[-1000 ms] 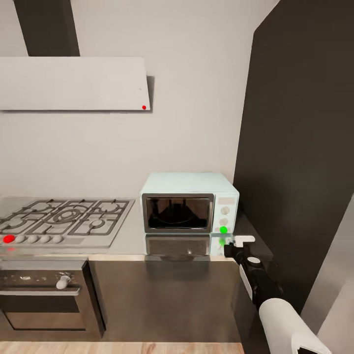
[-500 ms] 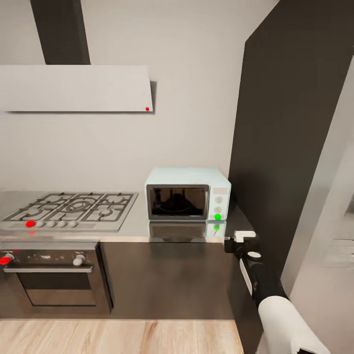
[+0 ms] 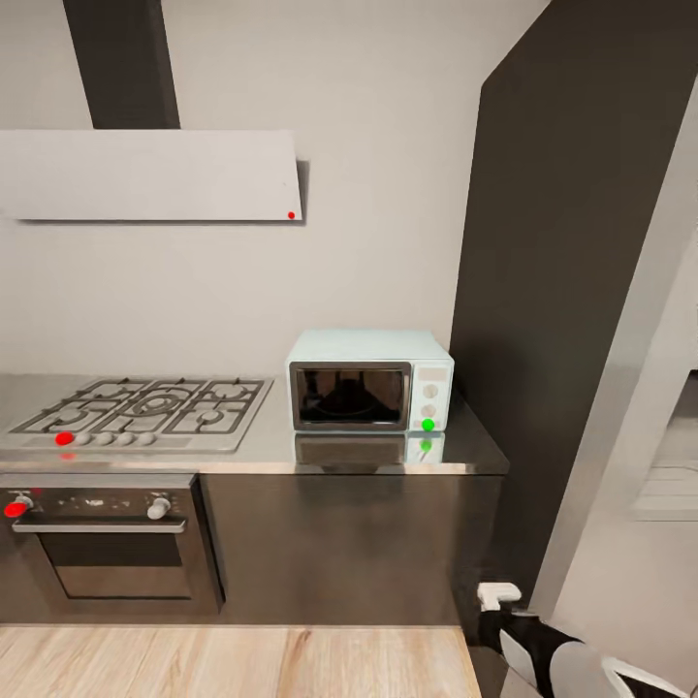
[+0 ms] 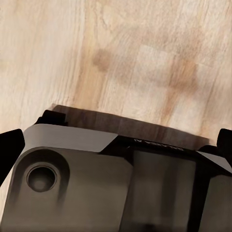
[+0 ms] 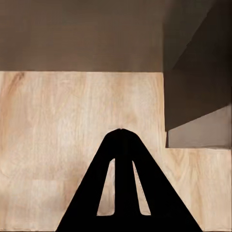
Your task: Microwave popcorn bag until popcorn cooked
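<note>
Right arm (image 3: 543,645) sits low at the frame's lower right; right gripper (image 5: 121,133) has fingers pressed together, pointing down.

Pale-blue microwave (image 3: 371,380); grey glossy countertop (image 3: 262,448); light wood-grain floor (image 3: 233,661).

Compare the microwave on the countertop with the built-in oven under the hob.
The microwave is pale blue and boxy, standing on top of the countertop; the oven is dark and set into the cabinet front below it. The microwave shows a green dot, the oven a red one. The microwave looks smaller than the oven. Both have a dark glass door, shut.
</note>
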Available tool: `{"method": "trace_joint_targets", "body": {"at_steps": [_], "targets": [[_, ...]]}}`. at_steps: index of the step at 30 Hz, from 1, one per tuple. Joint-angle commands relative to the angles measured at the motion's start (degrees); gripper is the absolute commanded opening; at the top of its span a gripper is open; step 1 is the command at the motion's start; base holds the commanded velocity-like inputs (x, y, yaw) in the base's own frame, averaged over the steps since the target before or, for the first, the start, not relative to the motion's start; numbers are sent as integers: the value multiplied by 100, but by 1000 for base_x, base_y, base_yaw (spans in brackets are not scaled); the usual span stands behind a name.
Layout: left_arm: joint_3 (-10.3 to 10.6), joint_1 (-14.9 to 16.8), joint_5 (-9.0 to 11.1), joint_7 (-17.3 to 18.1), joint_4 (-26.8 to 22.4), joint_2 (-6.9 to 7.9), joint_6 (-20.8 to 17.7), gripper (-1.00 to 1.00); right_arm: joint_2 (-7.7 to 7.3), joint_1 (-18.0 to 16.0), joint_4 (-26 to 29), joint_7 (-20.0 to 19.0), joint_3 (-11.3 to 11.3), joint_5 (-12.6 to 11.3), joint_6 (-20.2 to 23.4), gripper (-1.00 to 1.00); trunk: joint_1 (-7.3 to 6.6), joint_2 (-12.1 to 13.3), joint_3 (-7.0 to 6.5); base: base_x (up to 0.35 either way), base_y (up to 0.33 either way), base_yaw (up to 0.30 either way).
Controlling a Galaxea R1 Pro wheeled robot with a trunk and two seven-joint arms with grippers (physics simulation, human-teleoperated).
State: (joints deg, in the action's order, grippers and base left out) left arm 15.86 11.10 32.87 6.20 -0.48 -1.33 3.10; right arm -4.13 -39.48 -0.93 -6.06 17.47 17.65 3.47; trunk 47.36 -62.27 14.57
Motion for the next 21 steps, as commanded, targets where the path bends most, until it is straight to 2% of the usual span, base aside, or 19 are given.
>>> {"method": "trace_joint_targets", "body": {"at_steps": [1, 3, 4, 8, 11, 14, 16, 21], "targets": [[49, 6, 60, 21, 12, 0, 24, 100, -30, 127, -54, 32, 48, 52, -21, -100, 0, -5, 7, 0, 0, 0], [49, 9, 61, 21, 12, 1, 24, 100, -41, 644, -80, 111, 47, 52, -100, -100, 0, -5, 7, 0, 0, 0], [49, 7, 61, 21, 12, 1, 24, 100, -26, 1016, -86, 208, 47, 57, -211, -100, 0, -5, 7, 0, 0, 0], [49, 7, 61, 21, 19, 1, 26, 100, 3, 2401, -98, 666, 49, 33, -1063, -100, 0, -5, 7, 0, 0, 0], [49, 6, 61, 17, 21, 1, 26, 100, 15, 3072, -99, 720, 67, 7, -1354, -100, 0, -5, 7, 0, 0, 0], [49, 6, 61, 11, 29, 8, 33, 100, 18, 3268, -100, 679, 94, -68, -1545, -100, 0, -5, 7, 0, 0, 0], [49, 6, 61, 11, 30, 9, 38, 100, 26, 3290, -100, 650, 97, -176, -1565, -100, 0, -5, 7, 0, 0, 0], [55, 6, 61, 12, 30, 10, 42, 100, 27, 3304, -101, 634, 99, -233, -1569, -100, 0, -5, 7, 0, 0, 0]]}}
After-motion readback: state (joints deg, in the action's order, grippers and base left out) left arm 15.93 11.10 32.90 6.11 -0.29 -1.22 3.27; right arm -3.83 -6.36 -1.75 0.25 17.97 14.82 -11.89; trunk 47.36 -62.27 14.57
